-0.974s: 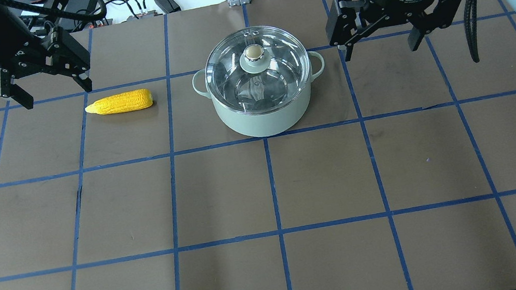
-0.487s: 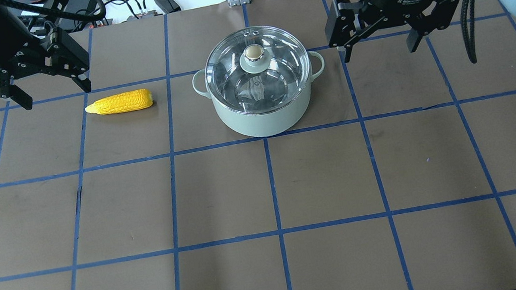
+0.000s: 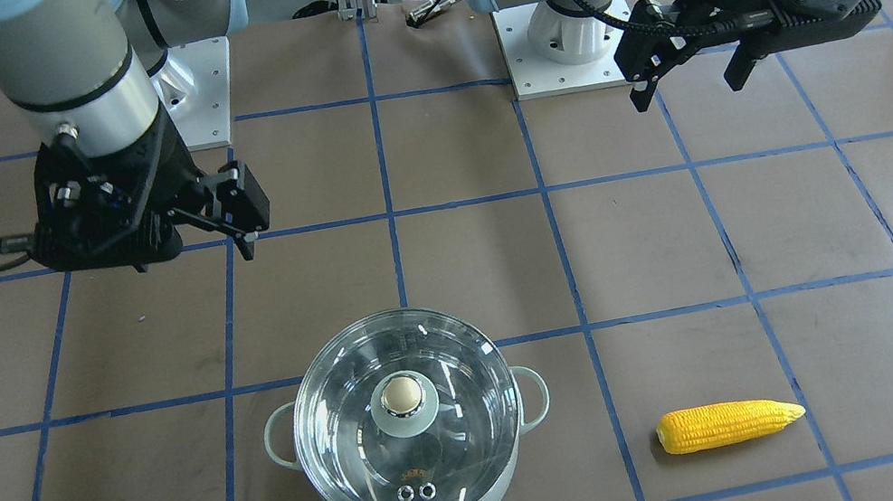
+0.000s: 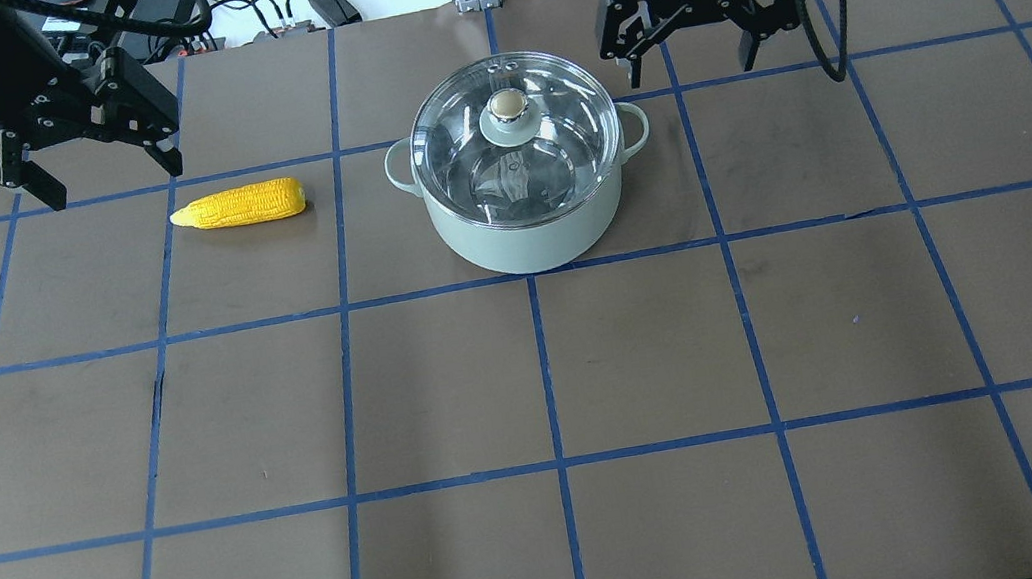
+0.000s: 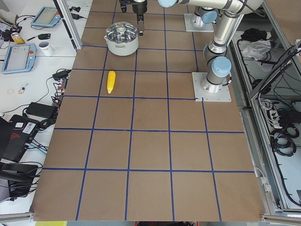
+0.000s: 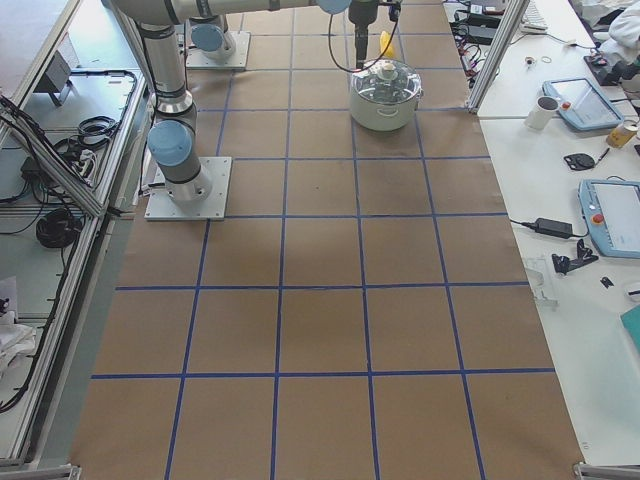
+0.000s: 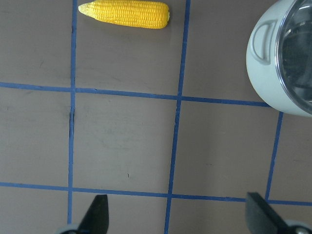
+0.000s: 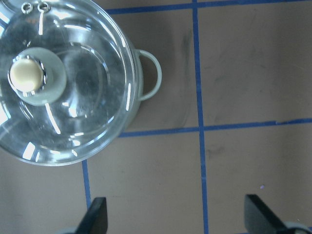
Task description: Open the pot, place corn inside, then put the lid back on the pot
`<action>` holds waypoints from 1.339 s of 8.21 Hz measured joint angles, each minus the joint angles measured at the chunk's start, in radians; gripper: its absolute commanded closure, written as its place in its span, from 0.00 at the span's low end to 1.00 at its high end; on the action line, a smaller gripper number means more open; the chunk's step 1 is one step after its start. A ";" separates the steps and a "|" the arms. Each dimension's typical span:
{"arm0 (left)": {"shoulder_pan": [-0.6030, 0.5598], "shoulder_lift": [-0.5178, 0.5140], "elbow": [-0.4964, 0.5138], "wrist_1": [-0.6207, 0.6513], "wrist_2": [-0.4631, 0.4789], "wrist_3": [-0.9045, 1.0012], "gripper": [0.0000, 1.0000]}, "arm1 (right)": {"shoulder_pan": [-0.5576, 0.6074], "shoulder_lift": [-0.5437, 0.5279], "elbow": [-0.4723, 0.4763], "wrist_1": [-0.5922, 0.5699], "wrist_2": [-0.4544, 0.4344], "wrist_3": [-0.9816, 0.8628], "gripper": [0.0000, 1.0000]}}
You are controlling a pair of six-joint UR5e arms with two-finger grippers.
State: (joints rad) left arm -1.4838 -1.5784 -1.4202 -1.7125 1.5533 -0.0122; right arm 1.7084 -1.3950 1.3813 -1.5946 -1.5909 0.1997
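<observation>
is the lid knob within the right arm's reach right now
Probably yes: the right gripper is open beside the pot, and nothing stands over the lid or its knob.

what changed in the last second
The right end effector moved sideways toward the pot, open and holding nothing. The left end effector barely shifted and is open too. The corn stayed on the table, and the lid stayed on the pot.

Bare table [image 4: 588,370] around corn [image 4: 239,205]; pot [image 4: 526,217] beside
</observation>
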 measured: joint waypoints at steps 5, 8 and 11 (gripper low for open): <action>0.003 -0.048 0.008 0.105 0.004 -0.010 0.00 | 0.136 0.292 -0.110 -0.314 0.001 0.223 0.00; 0.013 -0.118 0.013 0.165 -0.008 -0.192 0.00 | 0.175 0.355 -0.110 -0.400 -0.006 0.244 0.04; 0.017 -0.179 -0.001 0.346 -0.102 -0.604 0.00 | 0.182 0.374 -0.107 -0.410 -0.001 0.250 0.27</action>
State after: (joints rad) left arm -1.4670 -1.7579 -1.4213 -1.3662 1.4518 -0.6159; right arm 1.8902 -1.0213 1.2744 -2.0051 -1.5915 0.4494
